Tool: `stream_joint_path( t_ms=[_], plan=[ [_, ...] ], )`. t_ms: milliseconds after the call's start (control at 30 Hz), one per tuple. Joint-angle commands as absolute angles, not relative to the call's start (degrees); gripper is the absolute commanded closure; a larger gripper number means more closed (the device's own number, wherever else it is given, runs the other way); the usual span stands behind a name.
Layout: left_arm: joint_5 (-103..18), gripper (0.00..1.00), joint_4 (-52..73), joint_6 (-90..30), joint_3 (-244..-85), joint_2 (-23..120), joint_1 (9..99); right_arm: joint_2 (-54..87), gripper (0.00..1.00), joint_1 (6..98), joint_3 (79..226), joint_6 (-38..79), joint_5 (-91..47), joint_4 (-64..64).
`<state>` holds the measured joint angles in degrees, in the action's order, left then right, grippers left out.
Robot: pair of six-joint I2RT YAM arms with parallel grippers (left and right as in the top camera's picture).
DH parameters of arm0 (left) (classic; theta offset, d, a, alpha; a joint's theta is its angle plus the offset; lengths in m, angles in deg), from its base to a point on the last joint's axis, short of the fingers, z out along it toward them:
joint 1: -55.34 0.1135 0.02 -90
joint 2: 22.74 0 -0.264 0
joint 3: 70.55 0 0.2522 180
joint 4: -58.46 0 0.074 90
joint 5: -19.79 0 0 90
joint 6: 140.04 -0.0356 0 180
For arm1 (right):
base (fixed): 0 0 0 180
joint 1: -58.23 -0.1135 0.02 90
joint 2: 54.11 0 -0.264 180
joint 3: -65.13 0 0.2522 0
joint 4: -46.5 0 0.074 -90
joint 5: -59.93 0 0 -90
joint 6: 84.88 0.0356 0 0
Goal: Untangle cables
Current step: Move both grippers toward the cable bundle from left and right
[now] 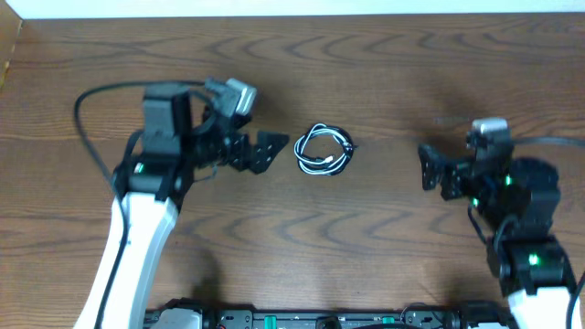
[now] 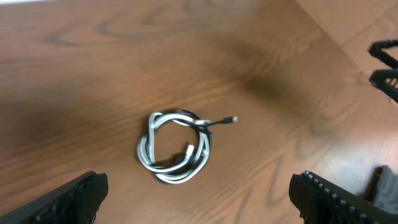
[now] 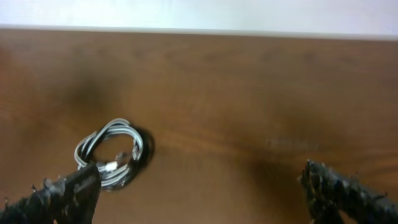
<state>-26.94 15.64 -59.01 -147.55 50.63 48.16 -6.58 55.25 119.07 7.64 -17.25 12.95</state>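
The white and black cables lie wound together in one small coil at the middle of the wooden table. In the left wrist view the coil lies just ahead of my fingers, a small plug sticking out to its right. In the right wrist view the coil lies at the left, partly behind my left finger. My left gripper is open and empty, a short way left of the coil. My right gripper is open and empty, farther to the coil's right.
The table's far edge meets a white wall. Thick black wires loop from the left arm. The right gripper's fingers show at the right edge of the left wrist view.
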Motion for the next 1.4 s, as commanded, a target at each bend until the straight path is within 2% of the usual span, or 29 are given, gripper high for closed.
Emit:
stream_joint_path(
  t_ms=[0,133,333,467,533,700,767,867,1033,1367],
  plan=[
    [-26.04,0.02,15.36,-57.96,-150.68,56.15,46.52,-0.09,0.01,54.81,125.30,6.31,-13.71,10.46],
    [-25.61,0.02,16.87,-56.78,-150.66,59.91,46.48,5.26,0.01,54.81,126.90,6.57,-12.96,11.79],
    [-25.61,0.02,13.90,-49.48,-150.66,62.01,46.46,8.87,0.01,54.81,126.90,6.81,-0.94,11.70],
    [-25.56,0.02,13.94,-49.11,-150.66,62.60,46.46,9.22,0.02,54.81,126.90,6.81,2.25,11.73],
    [-23.46,0.02,14.07,-48.19,-150.64,63.04,46.35,9.22,0.14,54.81,126.90,6.81,1.97,11.70],
    [-19.75,0.02,14.53,-48.85,-150.55,63.78,45.98,9.22,0.21,54.81,126.88,8.32,1.70,11.51],
    [-22.33,0.23,14.68,-48.87,-150.55,64.11,45.98,9.24,0.24,54.81,126.88,10.42,1.05,11.53],
    [-26.28,0.37,14.77,-46.22,-150.53,64.55,45.98,9.31,0.28,54.81,126.88,14.66,-1.82,11.51],
    [-36.53,0.38,15.05,-37.02,-150.37,65.27,44.42,9.57,0.29,54.81,126.88,19.75,-4.46,11.62],
    [-56.66,0.38,21.85,-22.49,-149.50,68.94,34.83,11.84,0.27,54.81,126.88,19.90,-4.44,11.49]
  ],
)
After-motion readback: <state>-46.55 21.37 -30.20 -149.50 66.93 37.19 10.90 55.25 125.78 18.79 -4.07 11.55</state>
